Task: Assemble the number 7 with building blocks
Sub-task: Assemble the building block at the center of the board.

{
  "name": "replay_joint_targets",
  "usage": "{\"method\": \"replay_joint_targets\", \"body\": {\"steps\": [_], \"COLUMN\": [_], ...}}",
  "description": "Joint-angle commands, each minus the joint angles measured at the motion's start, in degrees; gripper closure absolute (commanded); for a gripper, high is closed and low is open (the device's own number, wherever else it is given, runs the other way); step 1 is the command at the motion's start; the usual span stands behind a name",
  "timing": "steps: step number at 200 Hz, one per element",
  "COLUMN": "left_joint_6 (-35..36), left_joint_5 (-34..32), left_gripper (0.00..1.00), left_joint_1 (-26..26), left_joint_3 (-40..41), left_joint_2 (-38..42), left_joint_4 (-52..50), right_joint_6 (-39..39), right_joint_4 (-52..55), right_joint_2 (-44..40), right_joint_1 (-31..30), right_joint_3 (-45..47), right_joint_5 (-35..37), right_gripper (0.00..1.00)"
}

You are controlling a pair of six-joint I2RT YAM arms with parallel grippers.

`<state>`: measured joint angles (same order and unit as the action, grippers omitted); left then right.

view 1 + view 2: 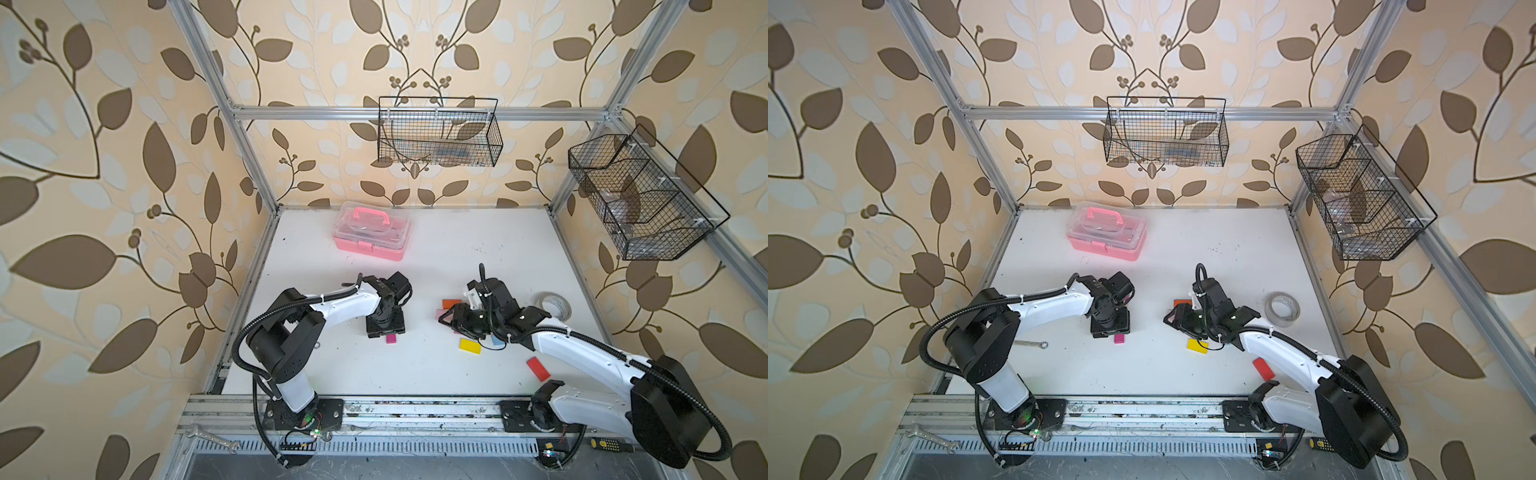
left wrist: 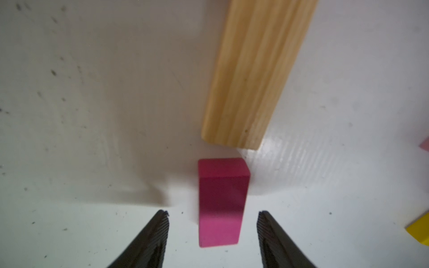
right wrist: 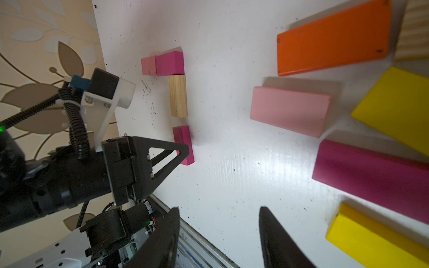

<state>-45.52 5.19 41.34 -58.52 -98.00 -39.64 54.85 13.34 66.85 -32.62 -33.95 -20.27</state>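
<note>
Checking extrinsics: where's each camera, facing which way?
Top views: overhead, front edge, looking down on table; both top views show left arm, right arm.
Left wrist: on left gripper, facing down at magenta block between its open tips, wood block beyond.
Right wrist: on right gripper, open tips showing, facing across table at orange block, left gripper.
Shared: both wrist views show the same magenta block, wood block.

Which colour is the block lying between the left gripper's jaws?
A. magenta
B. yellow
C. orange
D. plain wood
A: the left wrist view shows the magenta block between the fingertips of the left gripper, a gap on each side, with the wood block beyond it.
</note>
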Motion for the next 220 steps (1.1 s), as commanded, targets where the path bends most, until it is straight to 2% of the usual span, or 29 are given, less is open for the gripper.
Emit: {"method": "replay_joint_targets", "body": {"steps": [1, 60, 109, 153, 220], "left_joint_6": [0.16, 1.57, 2.67, 4.5, 8.71], "left_joint_5": [-3.39, -3.65, -4.29, -6.11, -6.73], "left_gripper": [0.39, 0.44, 0.58, 0.64, 0.66], "left_joint_1": [0.67, 0.65, 0.67, 0.67, 0.67], "left_joint_3": [-2.46, -4.3, -6.32, -7.21, -9.6], "left_joint_2": [-2.22, -4.99, -5.89, -6.07, -7.52], "left_joint_4": [-0.84, -2.1, -4.18, -6.12, -7.6], "right_joint_6": [1.44, 2.22, 1.86, 2.3, 3.06], "right_joint_4": [0.46, 0.37, -0.63, -2.08, -3.14], "right_joint_2": [-2.5, -5.76, -5.17, -4.27, -4.35], "right_joint_1": [0.14, 1.09, 1.84, 1.82, 1.84], "right_joint_3": [1.85, 4.21, 3.98, 4.17, 4.97], "right_joint_5": [1.2, 0.87, 0.23, 0.17, 0.42], "right_gripper": [0.44, 0.46, 0.47, 0.47, 0.48]}}
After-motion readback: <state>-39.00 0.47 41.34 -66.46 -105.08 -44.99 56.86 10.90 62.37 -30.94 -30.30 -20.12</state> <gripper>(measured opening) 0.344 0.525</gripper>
